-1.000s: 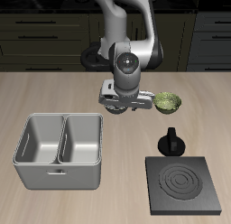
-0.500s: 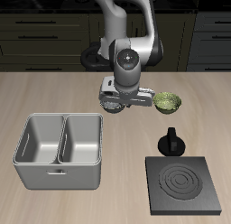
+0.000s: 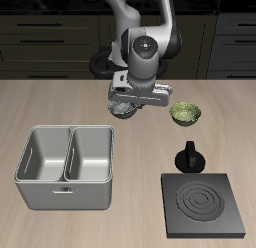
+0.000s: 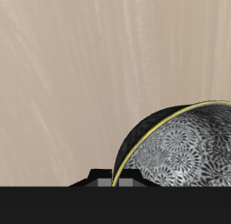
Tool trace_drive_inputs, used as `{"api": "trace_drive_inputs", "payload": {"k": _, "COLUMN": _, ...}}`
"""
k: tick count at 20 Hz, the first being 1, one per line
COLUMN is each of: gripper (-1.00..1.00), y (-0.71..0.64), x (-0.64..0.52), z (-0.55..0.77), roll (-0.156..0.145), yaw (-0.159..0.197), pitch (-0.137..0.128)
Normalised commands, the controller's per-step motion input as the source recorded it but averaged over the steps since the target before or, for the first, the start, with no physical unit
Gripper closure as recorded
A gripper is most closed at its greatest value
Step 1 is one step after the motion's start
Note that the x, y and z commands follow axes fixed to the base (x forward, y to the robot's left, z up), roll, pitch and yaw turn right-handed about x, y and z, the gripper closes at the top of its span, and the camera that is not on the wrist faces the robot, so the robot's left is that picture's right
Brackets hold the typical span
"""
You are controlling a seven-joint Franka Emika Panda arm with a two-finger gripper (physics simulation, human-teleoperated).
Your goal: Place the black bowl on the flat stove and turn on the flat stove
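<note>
My gripper (image 3: 127,109) hangs above the wooden table (image 3: 60,104), toward the back, beyond the far corner of the grey two-compartment metal tray (image 3: 66,167). In the wrist view the black bowl (image 4: 180,144) sits right up against my fingers: its yellow-edged rim curves up from where one fingertip (image 4: 120,178) meets it, the dark outer wall on one side of that finger and the grey-white patterned inside on the other. So I am pinching the bowl by its rim, jaws drawn together on the thin wall. From outside, much of the bowl (image 3: 124,112) shows under my hand, and whether it touches the table I cannot tell.

The flat stove (image 3: 203,203) lies near the table's front edge, well apart from my hand, its ring burner marks bare. Its black knob (image 3: 189,156) stands at the stove's back edge, between the plate and the olive-green speckled bowl (image 3: 185,114), which rests farther back, beside my hand but not touching it.
</note>
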Motion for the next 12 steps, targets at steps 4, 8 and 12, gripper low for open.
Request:
{"api": "trace_drive_inputs", "payload": {"k": 4, "gripper": 1.00, "y": 0.00, "x": -0.05, "z": 0.53, "roll": 0.004, "yaw": 0.045, "pitch": -0.093}}
{"api": "trace_drive_inputs", "payload": {"k": 8, "gripper": 1.00, "y": -0.05, "x": 0.04, "z": 0.69, "roll": -0.003, "yaw": 0.036, "pitch": -0.108}}
{"api": "trace_drive_inputs", "payload": {"k": 12, "gripper": 1.00, "y": 0.01, "x": 0.01, "z": 0.58, "roll": 0.001, "yaw": 0.026, "pitch": -0.095}}
